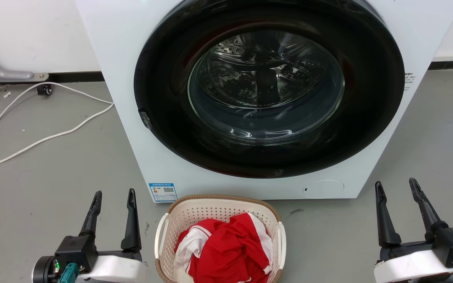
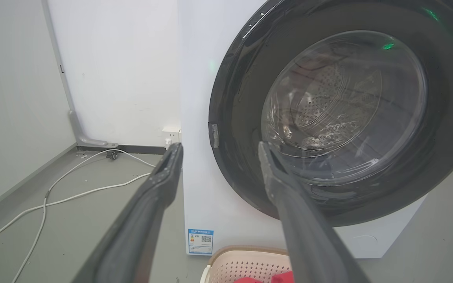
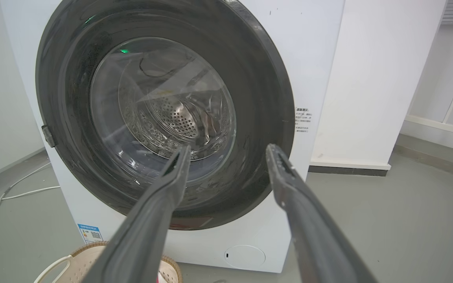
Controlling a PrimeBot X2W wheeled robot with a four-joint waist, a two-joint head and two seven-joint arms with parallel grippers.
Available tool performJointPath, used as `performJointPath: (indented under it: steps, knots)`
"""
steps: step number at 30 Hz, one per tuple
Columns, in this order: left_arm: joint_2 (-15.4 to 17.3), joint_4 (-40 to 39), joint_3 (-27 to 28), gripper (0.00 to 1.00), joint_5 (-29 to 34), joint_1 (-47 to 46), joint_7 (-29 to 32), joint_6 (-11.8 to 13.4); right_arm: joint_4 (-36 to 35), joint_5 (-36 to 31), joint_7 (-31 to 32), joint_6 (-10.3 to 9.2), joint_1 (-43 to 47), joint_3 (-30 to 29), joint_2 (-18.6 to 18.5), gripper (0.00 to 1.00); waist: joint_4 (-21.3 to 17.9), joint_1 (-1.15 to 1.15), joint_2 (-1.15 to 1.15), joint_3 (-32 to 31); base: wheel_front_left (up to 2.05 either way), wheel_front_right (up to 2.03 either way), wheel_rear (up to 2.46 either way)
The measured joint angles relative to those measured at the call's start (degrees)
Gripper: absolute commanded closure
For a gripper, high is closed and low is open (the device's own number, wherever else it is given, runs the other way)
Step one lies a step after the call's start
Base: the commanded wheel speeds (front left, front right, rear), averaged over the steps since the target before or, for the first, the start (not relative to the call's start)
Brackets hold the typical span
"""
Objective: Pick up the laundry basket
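The grey smooth floor [image 1: 53, 165] reaches back to a white wall. On it stands a white box-shaped front-loading washing machine [image 1: 195, 189], which takes most of the head view. Its big round door [image 1: 163, 118] has a wide black glossy frame and a clear glass window, and it is closed. Behind the glass the perforated metal drum [image 1: 250, 67] is visible.

The rounded-rectangular cream plastic laundry basket [image 1: 207, 212], with perforated walls, a brown woven-look rim and white side handles, stands on the floor just in front of the machine, below the lower left part of the door. In the head view it lies at the bottom centre, between the two grippers and nearer to the left one. Inside it lies a crumpled red and white cloth garment [image 1: 230, 247], which rises about to the rim.

The left gripper [image 1: 115, 192] is just beside the left side of the basket, not touching it. Its two long dark fingers are spread apart and hold nothing. The right gripper [image 1: 395, 182] is well apart from the basket, on its right side, over bare floor. Its fingers are also spread, with nothing between them. Both grippers point toward the machine.

A thin white cable [image 1: 34, 144] curves over the floor at the left of the machine. A small blue rectangular sticker [image 1: 162, 191] sits on the lower left corner of the machine front, just behind the basket rim.
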Motion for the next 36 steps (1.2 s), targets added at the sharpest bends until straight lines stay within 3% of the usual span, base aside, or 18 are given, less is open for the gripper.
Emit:
performJointPath:
  steps: [22,29,36]
  knots:
    - [0.0,0.76,0.31,0.0,0.33,-0.24,0.0,-0.09,0.7,0.7,0.0,0.0,0.07,0.68,0.0,0.0,0.03,0.0,0.0,0.91,0.0,0.0,0.0]
    - [0.02,3.66,2.1,0.0,0.13,-3.26,0.0,-2.1,5.5,0.46,0.0,0.0,-1.13,3.64,-0.03,0.0,0.26,0.0,0.0,2.66,0.0,0.0,0.0]
    - [0.74,13.76,3.02,0.0,1.58,-11.45,0.0,-4.35,14.69,-1.19,-0.01,0.0,-8.38,8.2,-0.05,0.0,0.25,0.0,0.0,7.99,0.0,0.0,0.0]
